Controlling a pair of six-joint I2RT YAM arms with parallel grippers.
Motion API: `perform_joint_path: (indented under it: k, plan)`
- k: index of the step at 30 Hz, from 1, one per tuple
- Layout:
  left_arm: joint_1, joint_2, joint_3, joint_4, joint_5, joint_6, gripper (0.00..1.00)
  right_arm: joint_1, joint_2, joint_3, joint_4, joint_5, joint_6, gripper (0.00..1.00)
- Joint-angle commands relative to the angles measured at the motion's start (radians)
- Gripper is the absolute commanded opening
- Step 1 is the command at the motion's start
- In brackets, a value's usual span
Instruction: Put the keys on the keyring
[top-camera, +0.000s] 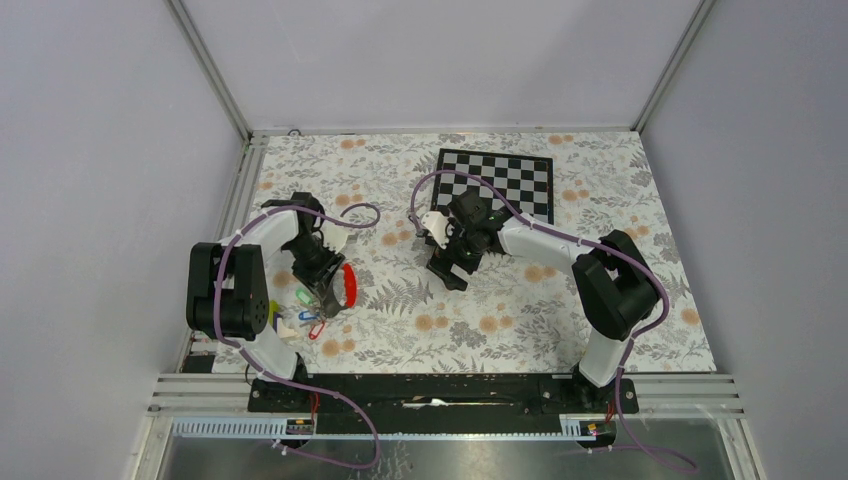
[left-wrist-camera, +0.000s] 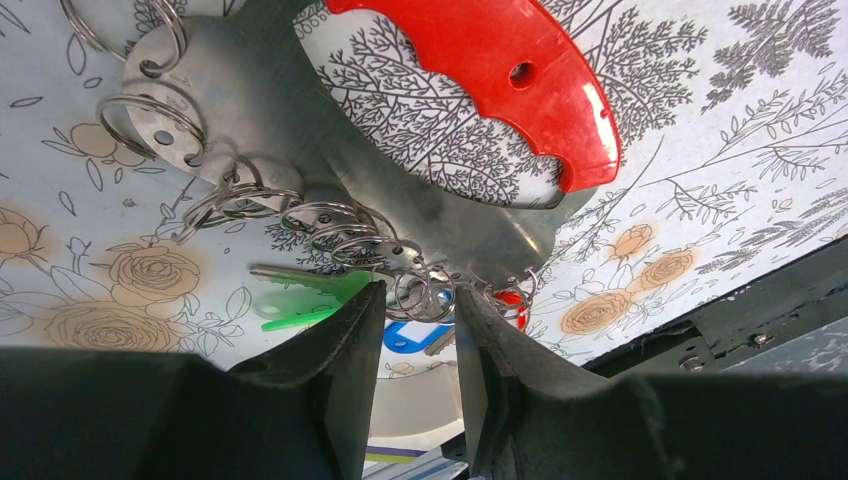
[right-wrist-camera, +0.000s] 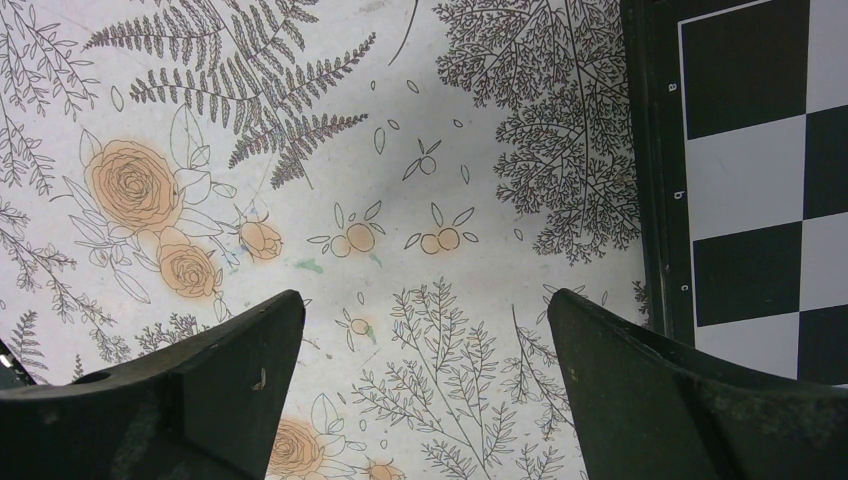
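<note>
The left gripper (left-wrist-camera: 420, 305) is part open around the rings on the edge of the red-handled plate (left-wrist-camera: 450, 225), probably about to steady it for the green key (left-wrist-camera: 300, 300), blue key (left-wrist-camera: 408, 335) and red key (left-wrist-camera: 512, 300) lying just beside that edge, while the right gripper (right-wrist-camera: 425, 310) is hanging wide open, holding nothing, well apart from the plate.

Green key (left-wrist-camera: 305, 300), blue key (left-wrist-camera: 420, 332), red key (left-wrist-camera: 512, 298) side by side at the red-handled keyring (left-wrist-camera: 440, 220) rings.

Floral tablecloth (top-camera: 500, 300), black-and-white checkerboard (top-camera: 510, 180) at its far edge
</note>
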Motion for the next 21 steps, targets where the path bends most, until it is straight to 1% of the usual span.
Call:
perform_joint_path:
  k: [1, 12, 15, 21]
  plan:
    - [0.007, -0.039, 0.001, -0.018, 0.013, 0.054, 0.36, 0.000, 0.010, 0.032, -0.019, -0.027, -0.012, 1.00]
    - [0.005, -0.034, 0.012, -0.017, 0.005, 0.095, 0.38, 0.001, 0.020, 0.042, -0.033, -0.032, -0.012, 1.00]
    - [-0.002, -0.050, 0.003, -0.017, -0.006, 0.117, 0.40, 0.000, 0.025, 0.042, -0.032, -0.033, -0.014, 1.00]
    - [-0.029, -0.110, -0.025, -0.001, -0.019, 0.171, 0.42, 0.000, 0.047, 0.058, -0.054, -0.042, -0.014, 1.00]
